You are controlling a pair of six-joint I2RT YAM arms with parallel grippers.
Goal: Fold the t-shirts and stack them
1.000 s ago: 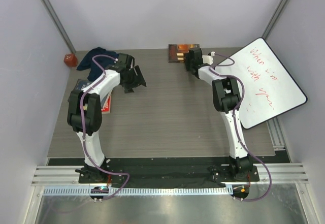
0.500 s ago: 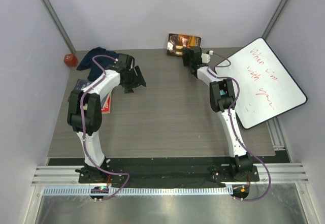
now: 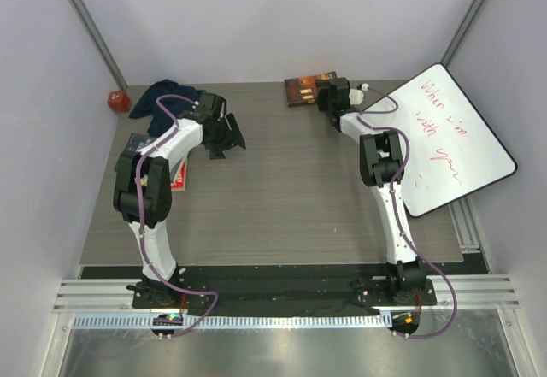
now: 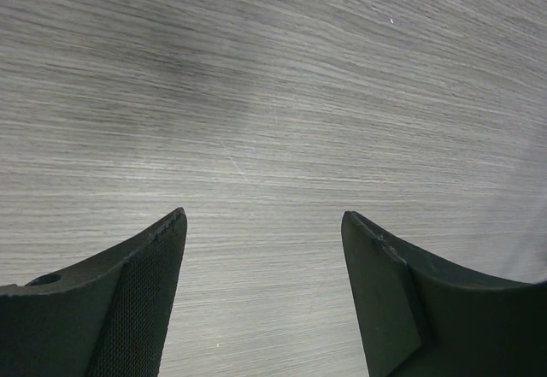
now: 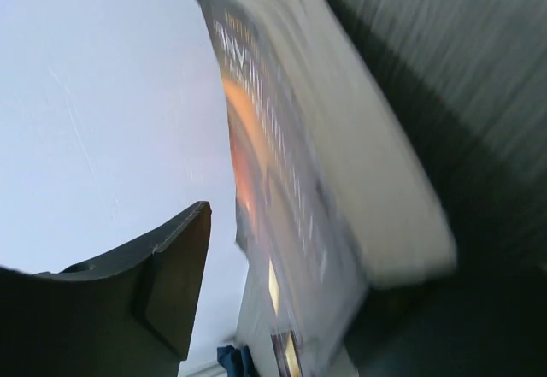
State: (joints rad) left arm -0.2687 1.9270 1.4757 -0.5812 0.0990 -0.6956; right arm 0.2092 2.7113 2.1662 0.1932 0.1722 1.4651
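One dark navy t-shirt (image 3: pixel 158 97) lies crumpled at the back left of the table. A small blue scrap of it shows far off in the right wrist view (image 5: pixel 231 362). My left gripper (image 3: pixel 225 134) is open and empty just right of the shirt, low over bare wood (image 4: pixel 265 223). My right gripper (image 3: pixel 328 96) is at the back wall beside a book (image 3: pixel 308 90). In the right wrist view the book (image 5: pixel 342 180) is blurred and stands apart from the one visible finger (image 5: pixel 171 283). The other finger is hidden behind the book.
A whiteboard (image 3: pixel 444 138) with red writing leans off the table's right side. A red object (image 3: pixel 117 99) sits in the back left corner. Flat items (image 3: pixel 137 146), one red and white (image 3: pixel 179 176), lie under the left arm. Walls close in on three sides.
The book tipped up against the back wall half a second ago and now lies flat again, turned slightly. The right gripper shifted a little right. The left arm has not moved.
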